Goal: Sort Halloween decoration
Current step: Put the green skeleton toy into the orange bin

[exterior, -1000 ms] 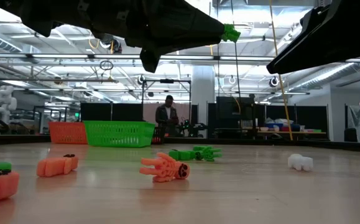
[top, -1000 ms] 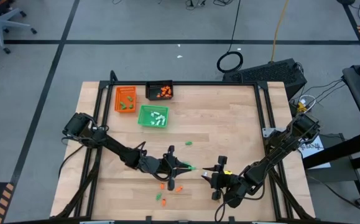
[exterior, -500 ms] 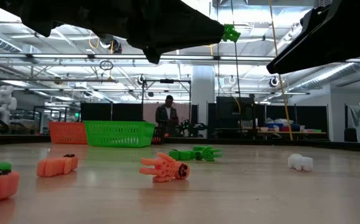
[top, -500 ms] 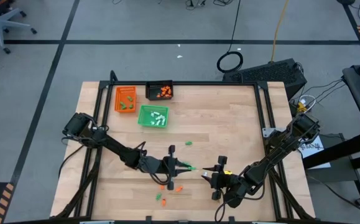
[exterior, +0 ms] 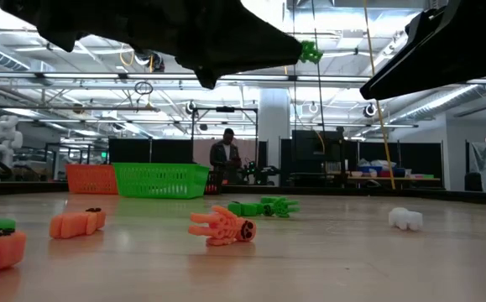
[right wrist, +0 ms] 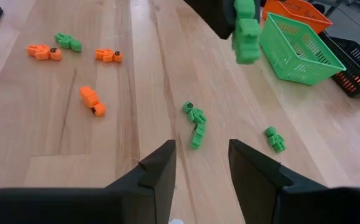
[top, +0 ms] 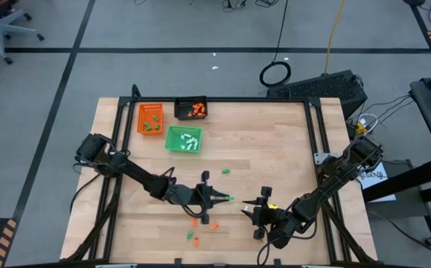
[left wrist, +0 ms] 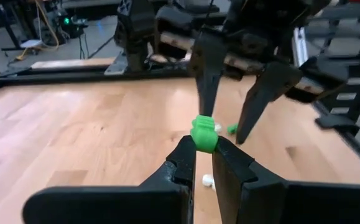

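The left gripper (left wrist: 203, 155) pinches a tiny green plastic figure (left wrist: 204, 133) above the wooden table (top: 275, 156); the right gripper (right wrist: 201, 163), fingers spread, waits just right of it.

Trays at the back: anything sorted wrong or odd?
Yes: colours do not match. The orange tray holds green pieces, the black tray orange ones, the green tray white ones. Nothing looks spilled or damaged.

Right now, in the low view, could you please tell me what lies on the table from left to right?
Orange piece → orange skeleton-like piece → green piece → white piece.
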Motion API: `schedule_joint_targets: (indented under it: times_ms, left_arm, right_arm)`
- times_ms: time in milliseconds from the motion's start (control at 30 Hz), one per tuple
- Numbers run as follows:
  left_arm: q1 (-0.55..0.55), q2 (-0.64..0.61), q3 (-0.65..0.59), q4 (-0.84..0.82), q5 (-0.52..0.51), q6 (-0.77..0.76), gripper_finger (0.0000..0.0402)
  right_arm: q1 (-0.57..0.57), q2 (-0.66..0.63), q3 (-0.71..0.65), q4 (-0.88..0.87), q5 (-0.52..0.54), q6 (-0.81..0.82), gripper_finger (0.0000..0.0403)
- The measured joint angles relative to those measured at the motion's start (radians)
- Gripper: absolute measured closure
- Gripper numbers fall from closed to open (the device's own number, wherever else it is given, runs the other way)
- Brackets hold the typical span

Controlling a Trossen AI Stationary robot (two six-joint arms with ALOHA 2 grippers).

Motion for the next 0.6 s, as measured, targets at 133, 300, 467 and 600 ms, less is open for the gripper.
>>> schedule_joint_targets:
  times_ms: [133,300,467,600]
  left_arm:
    - [0.024,-0.088,0.000,-0.159,-0.015,-0.002,0.0370]
    - [0.071,-0.269,0.000,-0.497,-0.097,-0.006,0.0370]
    - [0.155,-0.451,0.000,-0.875,-0.122,-0.080,0.0370]
    - [0.248,-0.568,0.000,-1.176,-0.165,-0.156,0.0370]
  right_arm:
    - [0.000,0.000,0.000,0.000,0.000,0.000,0.0271]
    - [0.000,-0.001,0.000,0.000,0.000,0.000,0.0271]
    - [0.000,-0.001,0.000,0.000,0.000,0.011,0.0271]
    - [0.000,-0.001,0.000,0.000,-0.001,0.043,0.0271]
